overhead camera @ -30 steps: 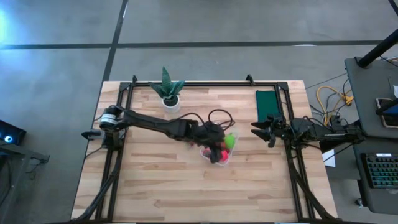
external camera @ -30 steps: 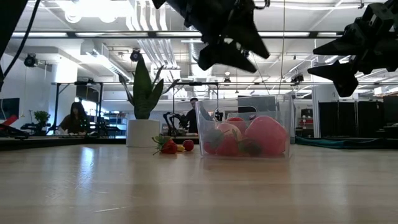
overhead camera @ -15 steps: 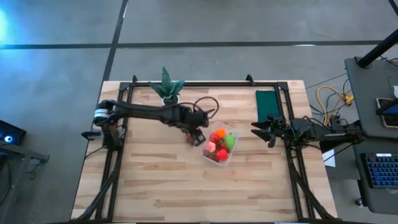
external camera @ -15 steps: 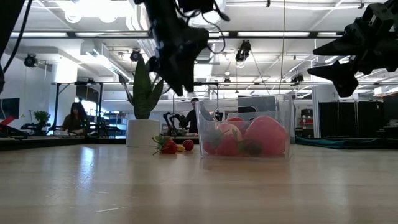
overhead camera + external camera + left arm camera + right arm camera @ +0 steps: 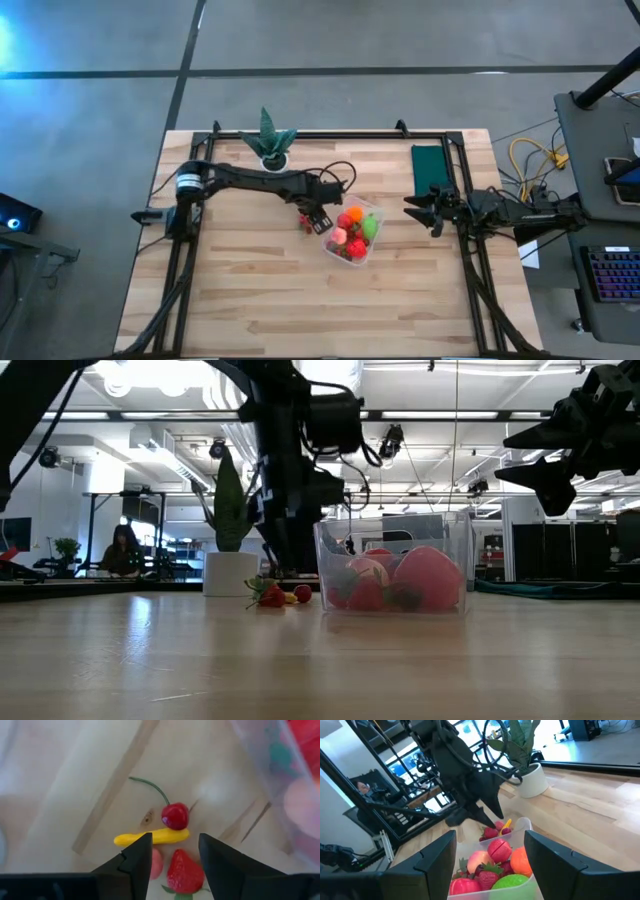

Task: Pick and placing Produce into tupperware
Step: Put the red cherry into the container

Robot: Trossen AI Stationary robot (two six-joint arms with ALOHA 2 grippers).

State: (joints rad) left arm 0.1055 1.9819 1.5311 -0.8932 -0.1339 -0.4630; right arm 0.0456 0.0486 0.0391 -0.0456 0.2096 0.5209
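The tupperware, a clear tub, stands mid-table holding red, orange, pink and green produce. Just to its left, a few loose pieces lie on the wood: a cherry, a yellow piece, a strawberry and a pink piece. My left gripper points down over this pile, open. Its fingers stand on either side of the strawberry without touching it. My right gripper waits open at the table's right, held level and facing the tub.
A spiky potted plant stands at the far edge, left of centre. A dark green cloth lies at the far right. A black frame runs round the table. Bare wood stretches along the near side.
My left gripper has gone from above the tub toward the table's left edge and down. It has tipped from slanting to pointing nearly straight down, and now hangs low over the loose pieces. The tub and its contents have stayed where they were.
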